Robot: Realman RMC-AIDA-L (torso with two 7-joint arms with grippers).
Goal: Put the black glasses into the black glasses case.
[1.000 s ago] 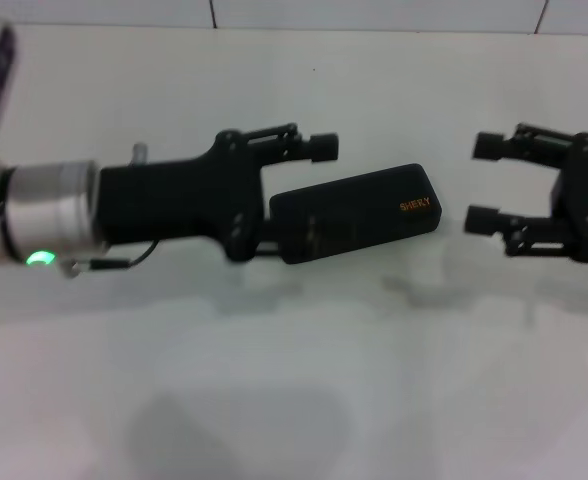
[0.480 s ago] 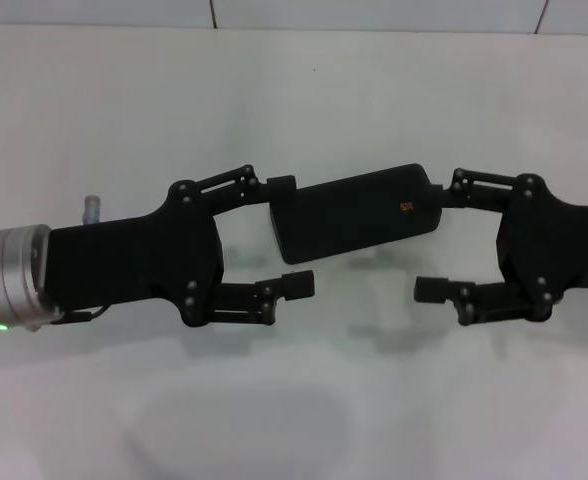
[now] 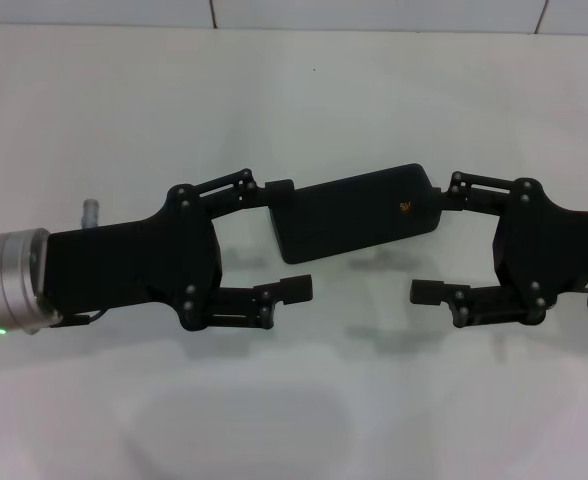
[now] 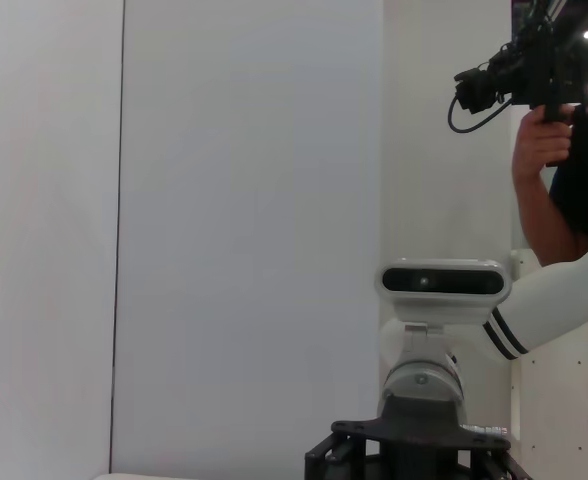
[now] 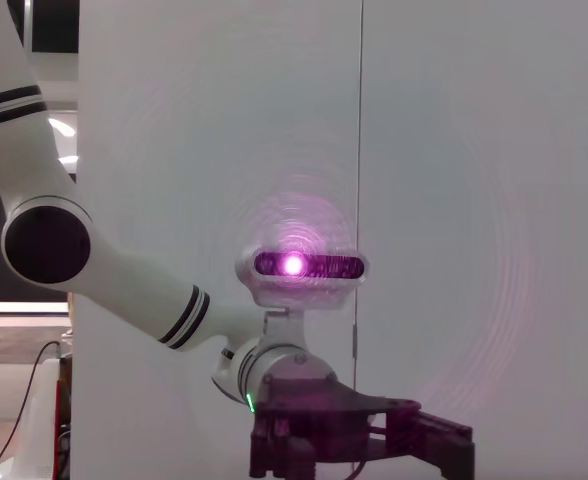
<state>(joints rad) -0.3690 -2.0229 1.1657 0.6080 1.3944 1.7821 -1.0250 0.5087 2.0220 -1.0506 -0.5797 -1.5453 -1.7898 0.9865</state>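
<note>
The black glasses case (image 3: 359, 212) lies shut on the white table (image 3: 304, 100), slanted, with its gold logo toward the right end. The black glasses are out of view. My left gripper (image 3: 287, 240) is open. Its far finger hovers high above the case's left end and its near finger hangs free in front of the case. My right gripper (image 3: 434, 243) is open too, with its far finger high above the case's right end and its near finger free. The left gripper also shows in the right wrist view (image 5: 359, 435). The case does not show in either wrist view.
The table's back edge meets a tiled wall (image 3: 374, 12). In the left wrist view a person (image 4: 564, 150) holding a camera stands behind my right arm (image 4: 444, 300).
Both grippers have moved left and nearer to me, one at each end of the case, with the near fingers now in front of it. The case has not moved. Little has moved in the last half second.
</note>
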